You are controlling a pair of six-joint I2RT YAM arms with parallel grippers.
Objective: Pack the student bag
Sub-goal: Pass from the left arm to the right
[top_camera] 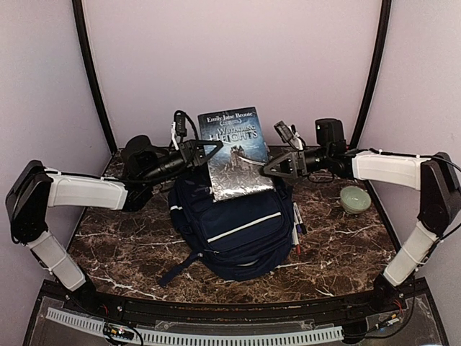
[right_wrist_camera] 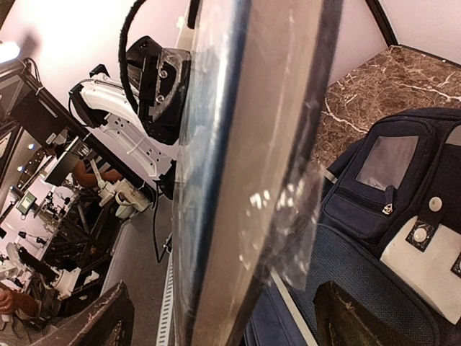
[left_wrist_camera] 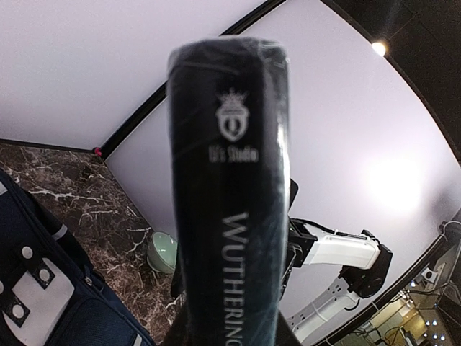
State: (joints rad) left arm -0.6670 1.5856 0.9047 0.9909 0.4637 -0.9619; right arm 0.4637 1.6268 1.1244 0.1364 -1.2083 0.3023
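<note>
Nearest the arms: the student bag [top_camera: 234,234], flat on the marbled counter [top_camera: 122,245], front pockets up, top end pointing away. Just beside its right flank, a few pens [top_camera: 297,231] loose on the counter. Further right and well apart, a pale green bowl [top_camera: 356,199].

Farther back, holds a plastic-wrapped book [top_camera: 232,151] upright over the bag's far end, left claw [top_camera: 215,149] clamped on the spine edge. Straddles the opposite edge with the right claw [top_camera: 268,169], jaws wide on either side, not pressing. Cannot tell: lower edge already inside the bag's mouth, or only against it.

By the look of it, early in the packing: first item at the opening, not yet released. Probably still to do: sliding the book in, then the pens, then closing the bag.
</note>
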